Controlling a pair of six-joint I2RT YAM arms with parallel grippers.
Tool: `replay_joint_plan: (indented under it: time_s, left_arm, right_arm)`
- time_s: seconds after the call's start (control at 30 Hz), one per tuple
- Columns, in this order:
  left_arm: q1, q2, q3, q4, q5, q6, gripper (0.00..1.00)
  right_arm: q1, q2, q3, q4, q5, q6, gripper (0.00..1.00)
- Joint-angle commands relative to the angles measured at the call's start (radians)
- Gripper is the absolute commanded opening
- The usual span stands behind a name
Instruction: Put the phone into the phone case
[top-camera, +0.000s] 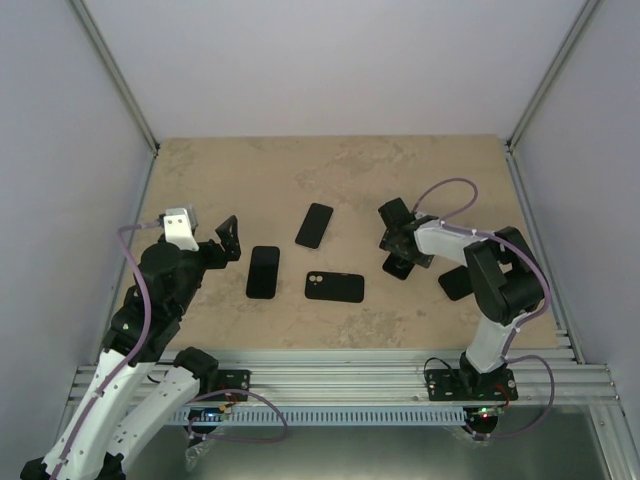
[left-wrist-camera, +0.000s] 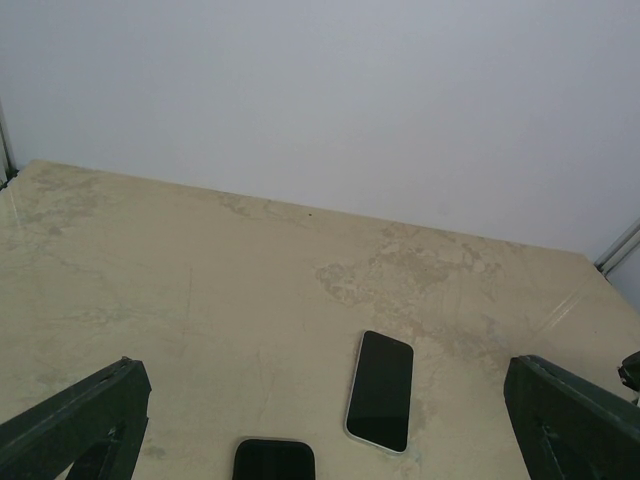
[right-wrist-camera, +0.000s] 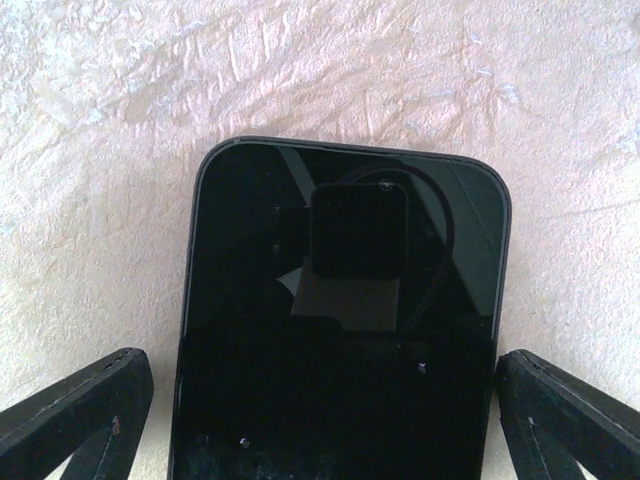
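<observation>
A black phone lies screen up on the table, and my right gripper hangs right over it, open, one finger off each long side. From above, only its near end shows under that gripper. A black piece with a camera cutout, which looks like the phone case, lies flat in the middle. My left gripper is open and empty, high over the left of the table. In its wrist view the left gripper faces a light-edged phone.
The light-edged phone lies behind the case. A plain black slab, also in the left wrist view, lies left of the case. Another dark flat object is partly hidden under the right arm. Grey walls close in three sides.
</observation>
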Motion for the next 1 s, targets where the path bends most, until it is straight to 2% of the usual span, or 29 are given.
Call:
replay_joint_plan:
  time_s: [0.0,0.37,0.77,0.97]
  left_arm:
    - [0.005,-0.004,-0.011,0.03,0.013,0.001,1.0]
    - [0.005,0.052,0.02,0.013,0.051,-0.02,0.99]
    - [0.005,0.099,-0.025,0.092,0.396,-0.232,1.0]
    - [0.005,0.155,-0.086,0.147,0.508,-0.287,0.99]
  right_arm:
    - [0.01,0.039,-0.076,-0.093,-0.092,-0.012,0.93]
    - [0.047,-0.011,-0.117,-0.069,-0.067,-0.027,0.79]
    - [0.108,-0.153,-0.145,-0.045,-0.028,-0.12,0.58]
    - [0.169,-0.27,-0.151,-0.014,-0.028,-0.224,0.51]
